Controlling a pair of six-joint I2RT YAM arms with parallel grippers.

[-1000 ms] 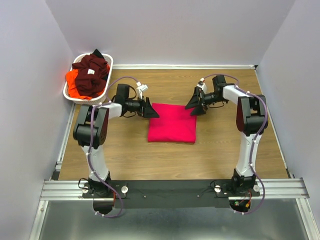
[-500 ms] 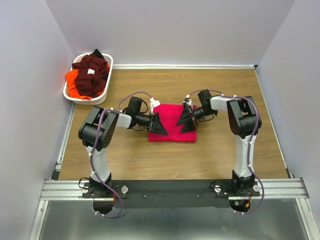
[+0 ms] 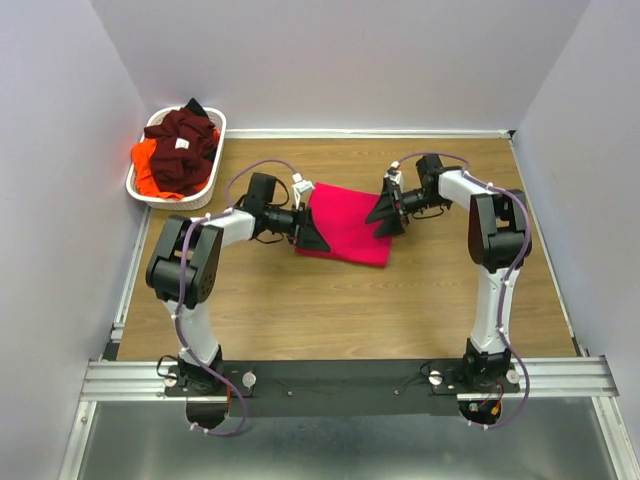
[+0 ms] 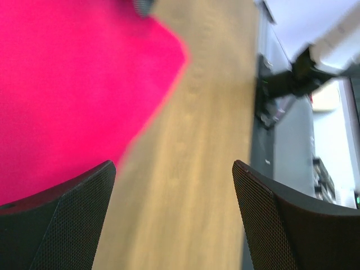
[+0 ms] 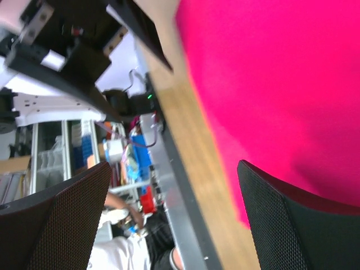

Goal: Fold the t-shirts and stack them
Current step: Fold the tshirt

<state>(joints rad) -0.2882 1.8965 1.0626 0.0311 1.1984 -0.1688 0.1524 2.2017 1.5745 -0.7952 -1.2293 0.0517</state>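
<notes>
A bright pinkish-red t-shirt (image 3: 345, 225) lies folded into a rectangle on the wooden table, skewed a little. My left gripper (image 3: 308, 232) is open at its left edge; in the left wrist view (image 4: 173, 166) the gripper is over bare wood and the shirt (image 4: 67, 84) fills the upper left. My right gripper (image 3: 383, 212) is open at the shirt's right edge; in the right wrist view (image 5: 174, 164) the shirt (image 5: 281, 84) fills the upper right. Both grippers are empty. Dark maroon t-shirts (image 3: 182, 145) and an orange one (image 3: 145, 165) lie heaped in the basket.
The white oval basket (image 3: 170, 201) stands at the far left corner of the table (image 3: 300, 310). Pale walls close in the left, far and right sides. A metal rail (image 3: 350, 378) carrying both arm bases runs along the near edge.
Both grippers closed in over the folded shirt, then moved toward the far side. The shirt has slid away from the bases and turned slightly.
</notes>
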